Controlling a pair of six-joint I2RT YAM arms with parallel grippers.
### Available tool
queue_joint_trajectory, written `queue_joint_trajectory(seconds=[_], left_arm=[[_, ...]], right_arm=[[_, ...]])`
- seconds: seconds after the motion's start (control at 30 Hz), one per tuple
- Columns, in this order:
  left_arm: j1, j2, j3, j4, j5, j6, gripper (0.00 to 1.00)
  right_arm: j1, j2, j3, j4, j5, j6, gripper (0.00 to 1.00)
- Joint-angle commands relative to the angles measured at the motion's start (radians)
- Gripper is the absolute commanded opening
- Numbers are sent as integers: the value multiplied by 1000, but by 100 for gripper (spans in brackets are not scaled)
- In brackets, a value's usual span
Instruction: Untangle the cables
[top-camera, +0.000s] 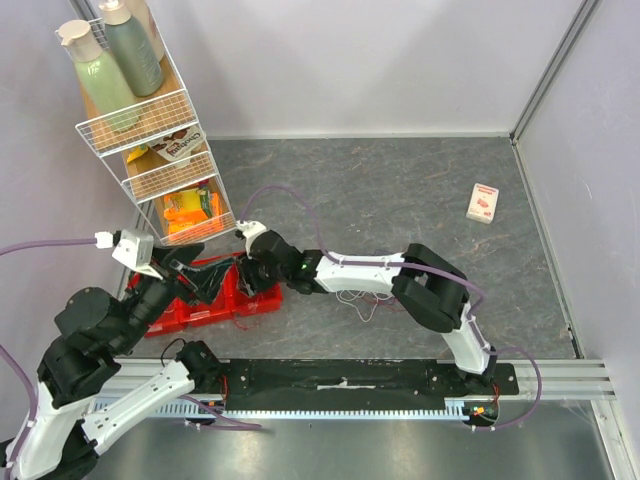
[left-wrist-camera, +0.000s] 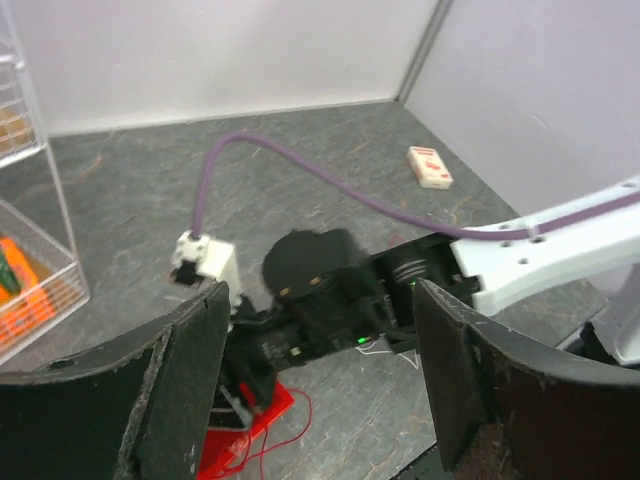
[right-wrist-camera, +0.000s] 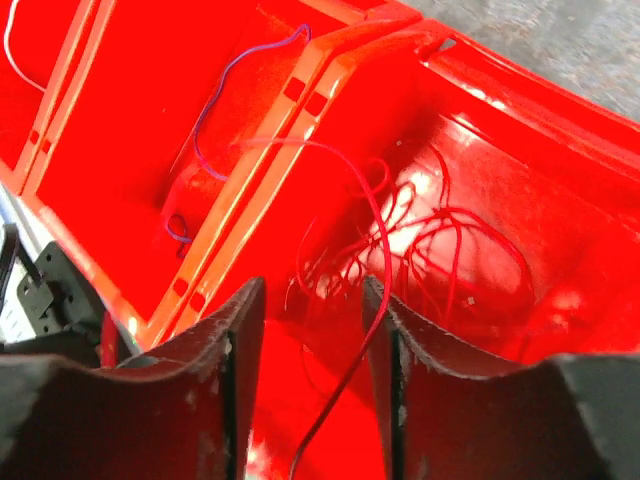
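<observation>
A red compartment tray (top-camera: 258, 302) lies at the near left of the table. In the right wrist view, thin red cables (right-wrist-camera: 450, 240) lie tangled in one compartment (right-wrist-camera: 560, 130). A dark purple cable (right-wrist-camera: 215, 110) lies in the neighbouring compartment, and a bit of white cable (right-wrist-camera: 8, 45) shows at the top left. My right gripper (right-wrist-camera: 312, 290) is open above the red cables, and one red strand runs loosely between its fingers. It hangs over the tray's right end (top-camera: 252, 272). My left gripper (top-camera: 205, 280) is open and empty over the tray (left-wrist-camera: 240, 430). A red cable (left-wrist-camera: 295, 420) trails off the tray. White cables (top-camera: 355, 300) lie on the table under the right arm.
A white wire shelf rack (top-camera: 150, 130) with bottles and snack packs stands at the back left, close to the tray. A small red-and-white box (top-camera: 483, 202) lies at the back right. Grey walls close in the table on three sides. The right arm's lilac hose (left-wrist-camera: 300, 170) arches above the tray.
</observation>
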Motion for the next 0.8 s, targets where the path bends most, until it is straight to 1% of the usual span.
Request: queue_joint_trajectory(seconds=[0.0, 0.1, 0.2, 0.3, 0.4, 0.5, 0.57, 0.67, 0.73, 0.77], left_arm=[[-2, 27, -39, -39, -170, -111, 79], [-2, 55, -52, -99, -239, -187, 77], [-4, 88, -62, -142, -257, -262, 77], [-4, 157, -78, -209, -242, -348, 77], [-2, 252, -110, -277, -212, -477, 78], [-2, 329, -154, -350, -212, -688, 78], [-1, 355, -193, -367, -178, -816, 78], [1, 340, -297, -319, -114, -971, 79], [1, 314, -355, -272, -92, -1019, 79], [1, 306, -377, -271, -99, -1033, 79]], right_arm=[[-4, -191, -42, -79, -8, -56, 57], [-7, -297, -87, -86, -14, -50, 70], [-19, -398, -125, -118, -15, -43, 77], [-50, -484, -188, -148, 20, -43, 84], [-102, -571, -283, -157, 52, -45, 85], [-154, -656, -410, -152, 61, -40, 86], [-179, -706, -495, -145, 60, -28, 86], [-191, -772, -610, -116, 52, -7, 86], [-189, -814, -688, -47, 29, -3, 86], [-191, -828, -725, 7, -41, -13, 86]])
